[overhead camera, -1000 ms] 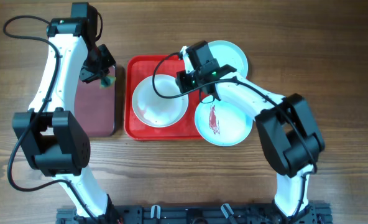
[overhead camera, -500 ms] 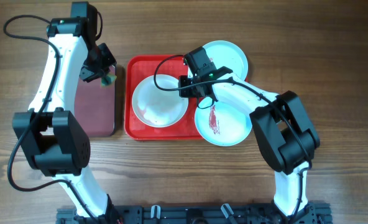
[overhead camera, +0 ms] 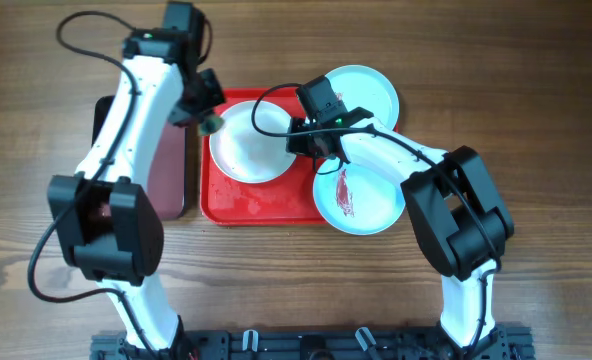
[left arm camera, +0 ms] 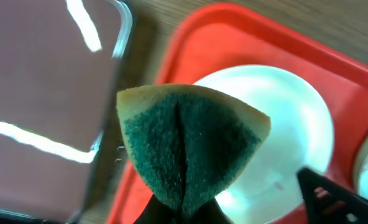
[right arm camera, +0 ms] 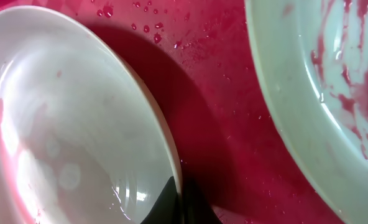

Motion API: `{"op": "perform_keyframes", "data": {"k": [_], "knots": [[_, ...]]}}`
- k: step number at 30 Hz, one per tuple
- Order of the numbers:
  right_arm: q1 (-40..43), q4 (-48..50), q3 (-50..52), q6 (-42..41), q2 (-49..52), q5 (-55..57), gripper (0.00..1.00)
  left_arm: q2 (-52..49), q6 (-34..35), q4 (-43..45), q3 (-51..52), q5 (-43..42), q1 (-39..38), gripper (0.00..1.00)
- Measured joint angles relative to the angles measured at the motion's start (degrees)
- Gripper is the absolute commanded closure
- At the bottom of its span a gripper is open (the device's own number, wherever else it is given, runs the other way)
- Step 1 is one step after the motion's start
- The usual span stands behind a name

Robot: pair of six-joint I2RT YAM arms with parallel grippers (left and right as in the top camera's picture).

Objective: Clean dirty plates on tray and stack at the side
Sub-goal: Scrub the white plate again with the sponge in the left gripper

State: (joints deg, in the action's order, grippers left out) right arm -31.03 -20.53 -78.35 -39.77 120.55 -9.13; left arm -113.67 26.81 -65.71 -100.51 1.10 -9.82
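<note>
The red tray (overhead camera: 256, 205) holds a white plate (overhead camera: 246, 145) with faint pink smears. My right gripper (overhead camera: 302, 140) is shut on that plate's right rim and holds it tilted; the right wrist view shows the fingers (right arm camera: 180, 202) pinching the rim of the plate (right arm camera: 66, 124). My left gripper (overhead camera: 205, 116) is shut on a green-and-yellow sponge (left arm camera: 190, 143), held just over the white plate's (left arm camera: 283, 124) left edge. An aqua plate with a red sauce smear (overhead camera: 371, 205) overlaps the tray's right edge. A second aqua plate (overhead camera: 371, 88) lies behind it.
A dark maroon black-rimmed tray (overhead camera: 166, 170) lies left of the red tray, also in the left wrist view (left arm camera: 41, 93). Water drops dot the red tray (right arm camera: 209, 81). Bare wooden table surrounds both trays.
My left arm has swung right from above the maroon tray to the white plate's left edge, sponge still held. The white plate has shifted toward the tray's back in the right gripper.
</note>
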Motion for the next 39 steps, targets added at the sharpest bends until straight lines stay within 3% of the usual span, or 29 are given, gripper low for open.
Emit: {"op": "perform_keyframes", "data": {"k": [5, 14, 26, 32, 39], "knots": [[0.5, -0.1, 0.0, -0.1, 0.0, -0.2, 0.96, -0.1, 1.7, 9.8, 10.6, -1.1, -4.0, 0.96], [1.2, -0.2, 0.0, -0.1, 0.0, -0.5, 0.96, -0.2, 6.2, 23.1, 24.8, -1.5, -4.3, 0.96], [2.2, -0.3, 0.0, -0.1, 0.0, -0.3, 0.96, 0.1, 4.7, 25.6, 26.2, -2.1, -14.6, 0.96], [2.4, -0.2, 0.0, -0.1, 0.0, 0.5, 0.96, 0.2, 4.1, 30.6, 26.9, -2.7, -14.6, 0.96], [2.4, -0.2, 0.0, -0.1, 0.0, 0.5, 0.96, 0.1, 4.0, 37.6, 27.5, 8.6, -13.2, 0.96]]}}
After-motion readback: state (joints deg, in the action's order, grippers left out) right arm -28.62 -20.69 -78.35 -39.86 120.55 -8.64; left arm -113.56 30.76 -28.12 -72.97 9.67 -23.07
